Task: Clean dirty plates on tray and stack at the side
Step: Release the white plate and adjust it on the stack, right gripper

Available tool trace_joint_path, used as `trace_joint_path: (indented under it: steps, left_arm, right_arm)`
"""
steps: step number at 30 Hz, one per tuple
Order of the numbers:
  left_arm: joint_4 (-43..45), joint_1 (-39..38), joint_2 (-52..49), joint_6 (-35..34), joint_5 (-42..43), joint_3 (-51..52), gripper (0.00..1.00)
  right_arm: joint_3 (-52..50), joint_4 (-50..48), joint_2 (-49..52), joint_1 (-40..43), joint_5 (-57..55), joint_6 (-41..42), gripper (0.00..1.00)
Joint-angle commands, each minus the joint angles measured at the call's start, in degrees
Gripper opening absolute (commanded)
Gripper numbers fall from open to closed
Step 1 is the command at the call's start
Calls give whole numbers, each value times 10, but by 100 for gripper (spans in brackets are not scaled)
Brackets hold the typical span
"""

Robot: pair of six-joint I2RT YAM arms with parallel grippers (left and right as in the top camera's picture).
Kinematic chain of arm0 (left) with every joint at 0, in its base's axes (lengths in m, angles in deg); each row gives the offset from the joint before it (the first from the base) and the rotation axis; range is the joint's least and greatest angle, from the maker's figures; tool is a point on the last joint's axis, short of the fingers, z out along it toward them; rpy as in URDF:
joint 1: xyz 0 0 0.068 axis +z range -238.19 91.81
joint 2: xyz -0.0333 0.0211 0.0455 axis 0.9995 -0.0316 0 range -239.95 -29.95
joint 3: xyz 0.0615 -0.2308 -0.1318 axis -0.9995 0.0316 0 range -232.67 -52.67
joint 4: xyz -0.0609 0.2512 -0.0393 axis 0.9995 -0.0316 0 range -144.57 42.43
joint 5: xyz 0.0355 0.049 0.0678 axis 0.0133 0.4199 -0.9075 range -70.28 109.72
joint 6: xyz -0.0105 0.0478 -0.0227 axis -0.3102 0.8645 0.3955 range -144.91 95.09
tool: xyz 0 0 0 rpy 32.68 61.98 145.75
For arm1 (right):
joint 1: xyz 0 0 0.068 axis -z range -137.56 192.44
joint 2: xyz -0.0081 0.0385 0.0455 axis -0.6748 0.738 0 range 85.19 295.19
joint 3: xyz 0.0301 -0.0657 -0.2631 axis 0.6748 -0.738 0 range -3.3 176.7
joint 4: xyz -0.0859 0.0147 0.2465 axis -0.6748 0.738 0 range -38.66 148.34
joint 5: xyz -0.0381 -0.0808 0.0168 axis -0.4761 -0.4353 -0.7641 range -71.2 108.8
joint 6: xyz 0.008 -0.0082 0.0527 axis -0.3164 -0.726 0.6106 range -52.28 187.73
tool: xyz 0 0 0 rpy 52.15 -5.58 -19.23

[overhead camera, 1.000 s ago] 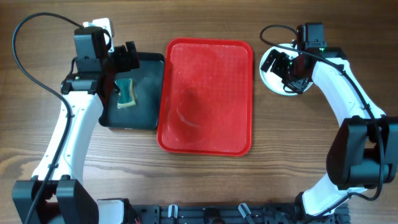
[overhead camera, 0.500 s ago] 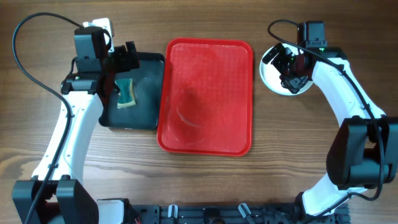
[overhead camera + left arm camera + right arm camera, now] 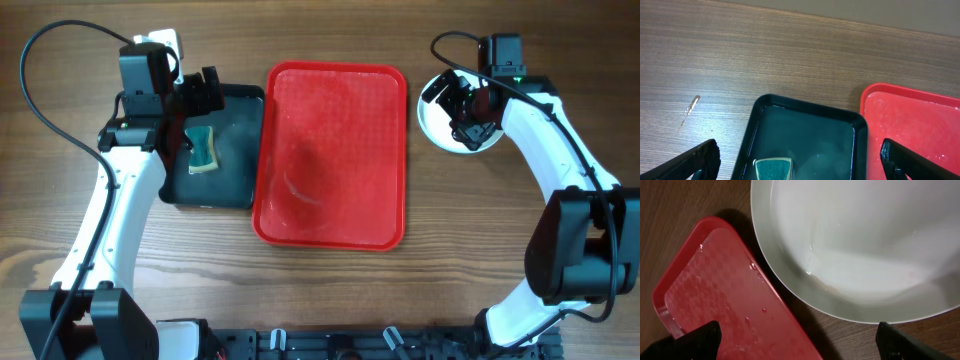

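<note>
Plate (image 3: 855,245), white, lay on the table directly beneath the right gripper (image 3: 452,103); fingers spread wide, nothing between them; plate's rim sat just beside the red tray (image 3: 335,150), near its far right corner, not touching; wet streaks and a faint orange trace showed inside the plate. Red tray held only water drops; beyond it, left gripper (image 3: 203,92) hung equally spread above the black tray (image 3: 805,135); green sponge (image 3: 772,167) lay inside that tray.

Left claw (image 3: 800,162) and right claw (image 3: 799,341) gape (wide).
</note>
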Motion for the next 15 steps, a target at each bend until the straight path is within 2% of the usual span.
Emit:
trace_joint_path:
  steps: [1, 12, 15]
  left_arm:
    - [1, 4, -3, -1, -3, -2, 100]
    - [1, 4, -3, -1, -3, -2, 100]
    - [1, 4, -3, -1, -3, -2, 100]
  right_arm:
    - [-2, -3, -5, -1, -2, 8, 100]
    - [-2, -3, -7, -1, -2, 8, 100]
    - [-2, -2, -42, -4, -2, 8, 100]
